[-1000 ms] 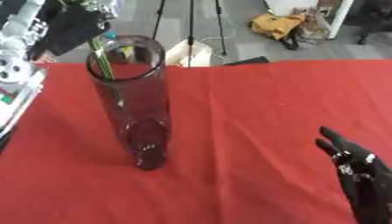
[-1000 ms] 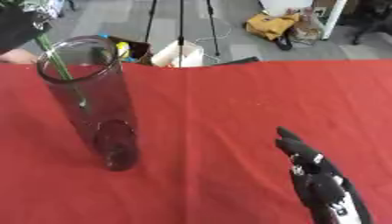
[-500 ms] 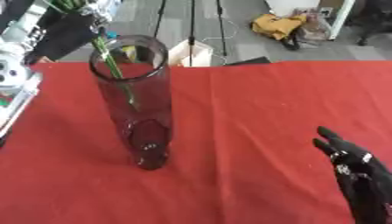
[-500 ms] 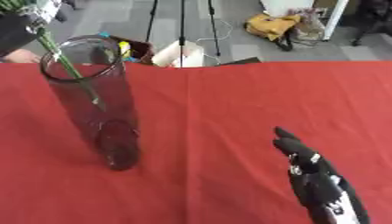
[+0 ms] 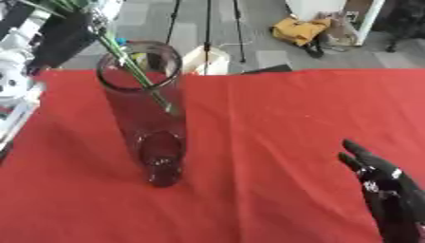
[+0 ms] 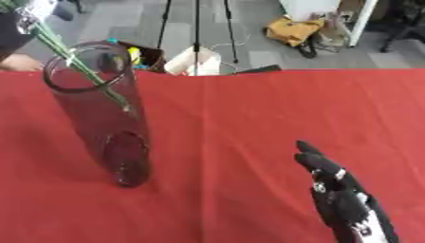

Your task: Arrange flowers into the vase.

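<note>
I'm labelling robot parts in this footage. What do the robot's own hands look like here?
Only the right hand shows clearly, at the lower right: black, slim, jointed fingers with small silver-white patches at the knuckles and a pale patch toward the wrist. No cables or printed markings can be made out. At the upper left, a dark shape by the flower stems is too indistinct to describe.

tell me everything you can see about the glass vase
The glass vase is a tall, clear cylinder with a dark tint, a round open rim and a thick base. It stands upright on the red tablecloth, at the table's left. Green flower stems slant in through its mouth from the upper left, their tips partway down inside. Nothing else touches it; the right hand is well clear.
</note>
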Controlling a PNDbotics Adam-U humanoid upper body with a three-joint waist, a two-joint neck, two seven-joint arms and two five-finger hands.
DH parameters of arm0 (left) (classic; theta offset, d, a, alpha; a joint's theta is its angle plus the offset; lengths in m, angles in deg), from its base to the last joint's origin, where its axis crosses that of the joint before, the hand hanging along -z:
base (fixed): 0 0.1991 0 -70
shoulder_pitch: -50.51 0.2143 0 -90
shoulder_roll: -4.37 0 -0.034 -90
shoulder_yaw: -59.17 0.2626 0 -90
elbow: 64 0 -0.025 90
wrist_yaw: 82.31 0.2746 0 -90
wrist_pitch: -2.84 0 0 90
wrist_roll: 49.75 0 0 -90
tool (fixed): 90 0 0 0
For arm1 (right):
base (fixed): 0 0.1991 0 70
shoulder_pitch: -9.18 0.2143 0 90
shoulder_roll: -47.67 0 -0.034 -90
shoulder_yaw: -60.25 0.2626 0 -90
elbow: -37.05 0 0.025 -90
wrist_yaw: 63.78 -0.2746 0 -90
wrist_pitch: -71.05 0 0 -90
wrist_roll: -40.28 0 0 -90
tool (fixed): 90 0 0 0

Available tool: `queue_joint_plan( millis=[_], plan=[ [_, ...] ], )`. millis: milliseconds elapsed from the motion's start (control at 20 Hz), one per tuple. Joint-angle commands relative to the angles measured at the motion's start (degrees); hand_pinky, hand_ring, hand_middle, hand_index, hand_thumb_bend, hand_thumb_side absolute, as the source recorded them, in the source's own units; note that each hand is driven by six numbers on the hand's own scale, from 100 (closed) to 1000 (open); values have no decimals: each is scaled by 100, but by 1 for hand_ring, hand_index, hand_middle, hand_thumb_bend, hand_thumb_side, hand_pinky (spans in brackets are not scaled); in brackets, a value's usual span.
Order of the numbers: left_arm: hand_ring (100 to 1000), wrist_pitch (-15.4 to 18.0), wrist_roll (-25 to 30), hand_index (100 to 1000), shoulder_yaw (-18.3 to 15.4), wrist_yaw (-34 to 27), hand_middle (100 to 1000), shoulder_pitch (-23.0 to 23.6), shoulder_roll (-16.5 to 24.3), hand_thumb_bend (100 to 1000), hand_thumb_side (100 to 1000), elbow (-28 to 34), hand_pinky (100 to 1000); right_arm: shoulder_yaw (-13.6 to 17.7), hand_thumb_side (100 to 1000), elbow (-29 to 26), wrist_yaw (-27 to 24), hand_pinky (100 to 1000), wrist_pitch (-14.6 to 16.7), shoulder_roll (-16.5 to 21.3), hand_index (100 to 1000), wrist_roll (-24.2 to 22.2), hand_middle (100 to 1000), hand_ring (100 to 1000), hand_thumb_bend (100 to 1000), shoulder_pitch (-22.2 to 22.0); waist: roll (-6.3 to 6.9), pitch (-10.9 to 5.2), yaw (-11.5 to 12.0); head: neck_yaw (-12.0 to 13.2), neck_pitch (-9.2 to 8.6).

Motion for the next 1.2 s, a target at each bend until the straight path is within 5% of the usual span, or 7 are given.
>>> queue_joint_plan(
  millis=[50,450,1200],
  plan=[
    [787,81,144,944,-82,198,782,-69,178,100,732,44,711,-5,1000,-77,36,967,-24,37,880,-13,120,1000,100,53,7,-108,2,-10,-73],
    [813,237,560,966,-50,762,817,-73,227,100,662,71,755,-5,1000,-77,73,970,-64,32,882,-14,117,1000,100,75,42,-88,-21,-7,-77],
    [848,472,1110,1000,-90,950,861,-80,241,100,862,25,815,-18,1000,-77,98,973,-106,23,884,-41,114,1000,100,84,51,-77,-14,-8,-100]
  ],
)
